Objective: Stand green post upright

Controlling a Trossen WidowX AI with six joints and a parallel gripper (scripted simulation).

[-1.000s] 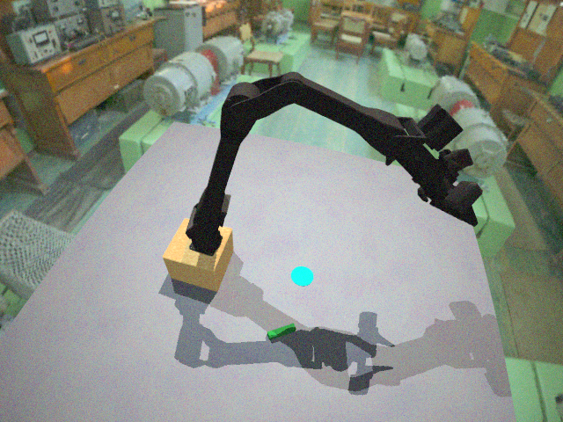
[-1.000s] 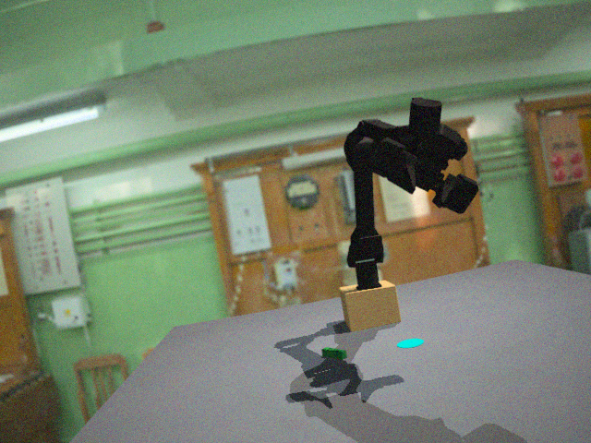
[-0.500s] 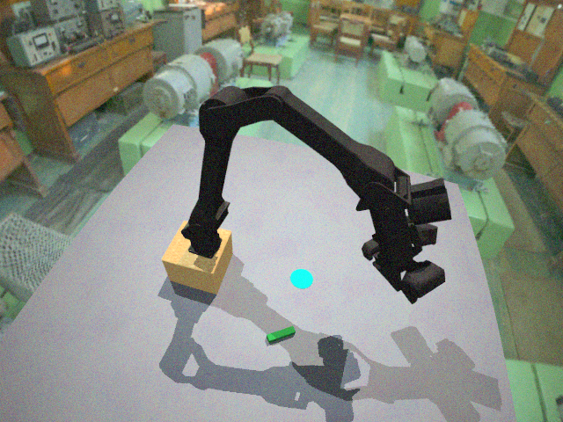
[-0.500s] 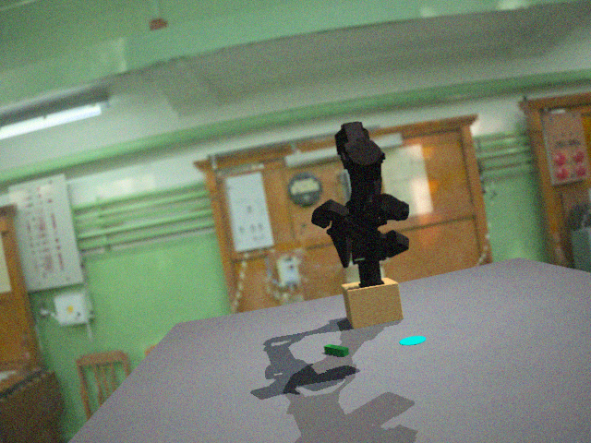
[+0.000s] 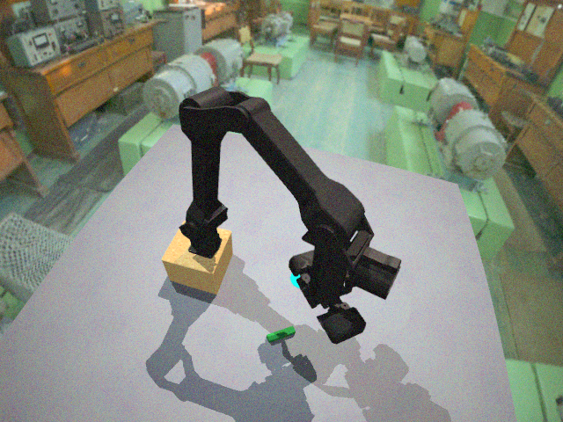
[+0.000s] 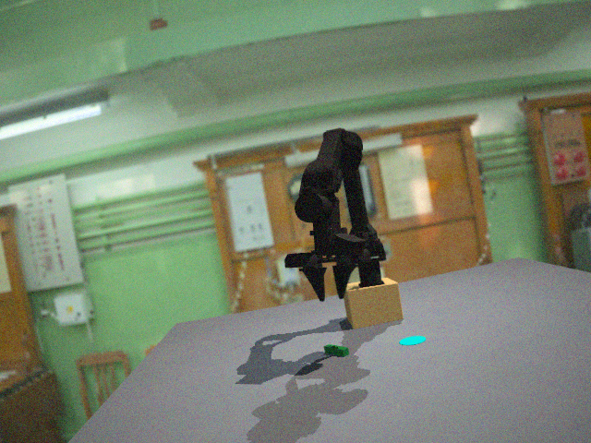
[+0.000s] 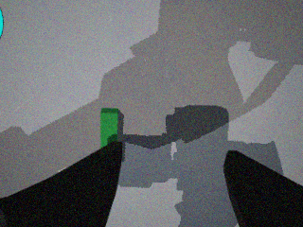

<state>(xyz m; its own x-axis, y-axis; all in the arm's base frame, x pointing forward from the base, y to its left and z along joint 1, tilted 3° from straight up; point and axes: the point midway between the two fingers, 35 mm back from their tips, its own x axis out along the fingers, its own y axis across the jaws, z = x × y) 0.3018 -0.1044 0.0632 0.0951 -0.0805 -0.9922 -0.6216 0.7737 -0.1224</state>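
So in the top view there's a jointed black robot arm [image 5: 277, 154] [image 6: 355, 190] mounted on a boxy tan wooden-looking block [image 5: 193, 274] [image 6: 374, 305], arching up and over a pale grey-lilac tabletop [image 5: 113, 327] [image 6: 476, 362] [image 7: 43, 57]. The little green rectangular post [image 5: 281, 334] [image 6: 336, 351] [image 7: 109, 127] is lying on its side on the tabletop, with shadows around it. The flat cyan circle [image 5: 295, 280] [image 6: 412, 340] [image 7: 1, 23] is mostly covered up by the arm's wrist end from this angle, just a sliver poking out.

Exterior view is the handy one: the black parallel-jaw gripper [image 6: 331, 299] [image 7: 174, 155] hangs in the air with its tapered tips pointing down, spread apart, and they're well clear of the tabletop. The post lies flat below, and the whole cyan circle shows off to the right of it, near but not touching. Nothing is standing in the circle.

Wrist view looks down between two dark fingers, apart with a decent gap, and there's nothing clamped in there. The post shows just past the tip of the left-hand finger in the picture, its lower end hidden behind that finger. A bit of the cyan circle is cut off at the left edge, up high.
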